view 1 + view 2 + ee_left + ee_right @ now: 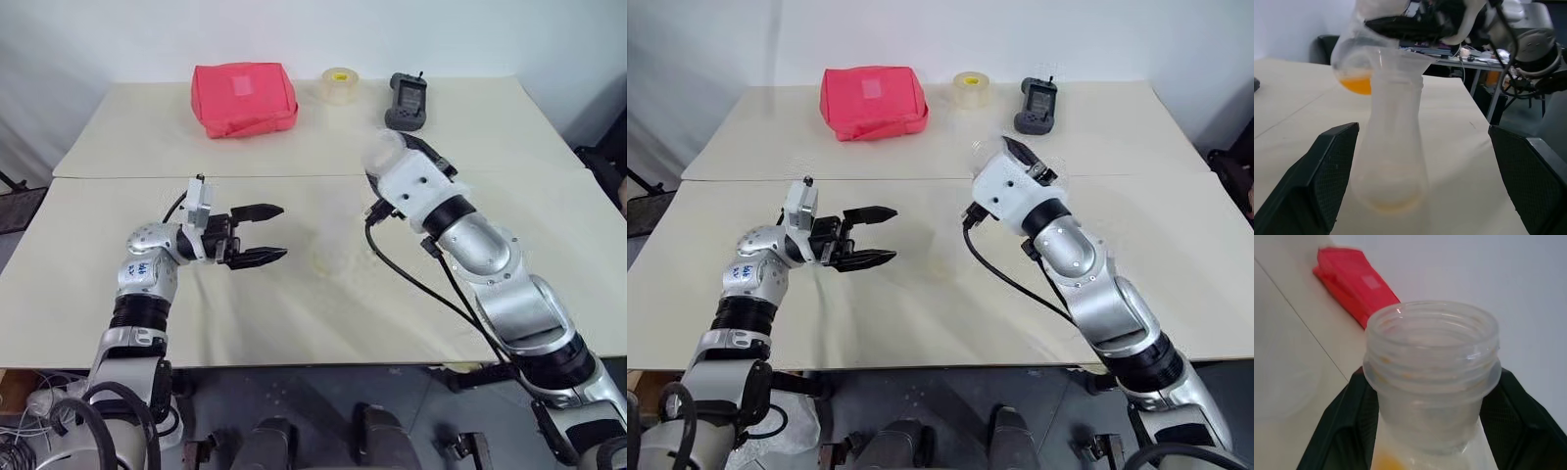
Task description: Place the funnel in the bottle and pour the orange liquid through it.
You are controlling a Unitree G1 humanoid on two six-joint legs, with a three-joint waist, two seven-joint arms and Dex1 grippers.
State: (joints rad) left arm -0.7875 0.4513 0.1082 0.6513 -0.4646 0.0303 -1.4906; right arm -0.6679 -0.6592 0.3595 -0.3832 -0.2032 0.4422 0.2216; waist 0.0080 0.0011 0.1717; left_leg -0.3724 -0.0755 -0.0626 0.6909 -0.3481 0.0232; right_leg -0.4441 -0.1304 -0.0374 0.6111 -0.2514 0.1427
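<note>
Funnel [1396, 68]: seated in bottle [1391, 161].
Pouring: not yet begun, judging by flask [1432, 382] upright beside bottle, clamped in right gripper [1430, 431].
Left gripper [257, 235]: spread wide, empty, beside bottle.

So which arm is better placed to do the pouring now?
The right. Its gripper is shut on the flask holding the orange liquid, raised beside the bottle. The left gripper is open and empty, its fingers short of that bottle, probably to steady it.

Two cream tabletops [294, 294] butted along seam; plain white wall [294, 29] behind; even light.
</note>
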